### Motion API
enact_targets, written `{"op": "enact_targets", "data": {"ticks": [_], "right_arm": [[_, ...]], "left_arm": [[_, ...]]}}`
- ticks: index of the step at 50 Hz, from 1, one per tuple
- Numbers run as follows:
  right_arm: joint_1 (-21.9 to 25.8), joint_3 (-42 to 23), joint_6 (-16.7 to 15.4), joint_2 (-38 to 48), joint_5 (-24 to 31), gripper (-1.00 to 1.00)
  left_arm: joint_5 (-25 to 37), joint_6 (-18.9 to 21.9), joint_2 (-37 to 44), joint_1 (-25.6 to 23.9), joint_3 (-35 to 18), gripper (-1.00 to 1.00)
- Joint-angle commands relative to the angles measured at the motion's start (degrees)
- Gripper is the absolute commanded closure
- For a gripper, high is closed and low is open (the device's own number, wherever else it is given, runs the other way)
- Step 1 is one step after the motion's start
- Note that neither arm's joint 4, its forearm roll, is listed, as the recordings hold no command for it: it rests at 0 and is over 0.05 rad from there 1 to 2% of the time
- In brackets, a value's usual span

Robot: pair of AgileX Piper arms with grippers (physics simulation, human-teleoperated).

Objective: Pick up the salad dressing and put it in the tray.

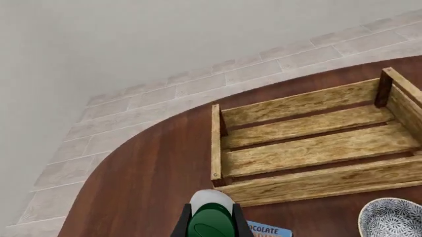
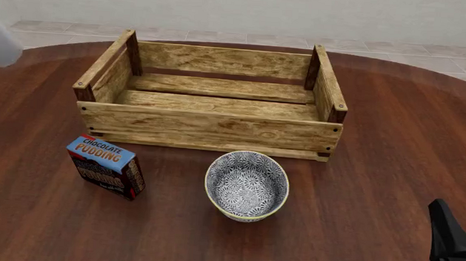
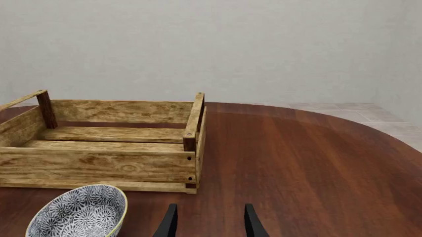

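**Bottle held aloft, crate waiting below**

The small white salad dressing bottle with its dark green cap sits clamped between the black fingers of the left gripper, cap toward the wrist camera. That view looks down on the table from above, so the bottle appears to be carried well clear of the wood, presumably so it can pass over the crate's wall instead of knocking it. In the front view only a part of the white bottle itself shows at the far left edge.

The tray, a large light-wood slatted crate with 4 darker corner posts, stands at the far middle of the round dark-brown table, nothing in it (the drop zone is wide and forgiving). Near its front wall stand a blue-topped chocolate pudding box and a blue-and-white patterned bowl, both apart from it.

The right gripper rests low at the near right, fingers spread and holding nothing, likely parked out of the way.
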Motion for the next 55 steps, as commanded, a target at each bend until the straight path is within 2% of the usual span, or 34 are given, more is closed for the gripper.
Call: {"op": "enact_targets", "data": {"ticks": [1, 7, 12, 25, 39, 40, 43, 49, 55], "right_arm": [[0.0, 0.0, 0.0, 0.0, 0.0, -1.0], [0.0, 0.0, 0.0, 0.0, 0.0, -1.0], [0.0, 0.0, 0.0, 0.0, 0.0, -1.0], [0.0, 0.0, 0.0, 0.0, 0.0, -1.0], [0.0, 0.0, 0.0, 0.0, 0.0, -1.0], [0.0, 0.0, 0.0, 0.0, 0.0, -1.0], [0.0, 0.0, 0.0, 0.0, 0.0, -1.0], [0.0, 0.0, 0.0, 0.0, 0.0, -1.0], [0.0, 0.0, 0.0, 0.0, 0.0, -1.0]], "left_arm": [[-4.6, 2.1, 6.5, -4.3, -3.0, 1.0], [-7.8, 3.0, 12.2, -5.8, -6.2, 1.0], [-9.7, 1.9, 16.1, -8.4, -8.9, 1.0], [-12.8, 2.9, 22.5, -14.0, -9.6, 1.0], [-15.1, 1.8, 29.3, -18.5, -10.9, 1.0], [-14.0, 2.0, 30.7, -18.9, -13.6, 1.0], [-13.8, 2.3, 32.8, -19.7, -15.9, 1.0], [-15.5, 2.7, 36.2, -20.4, -17.2, 1.0], [-15.1, 2.6, 39.9, -20.0, -20.8, 1.0]]}}
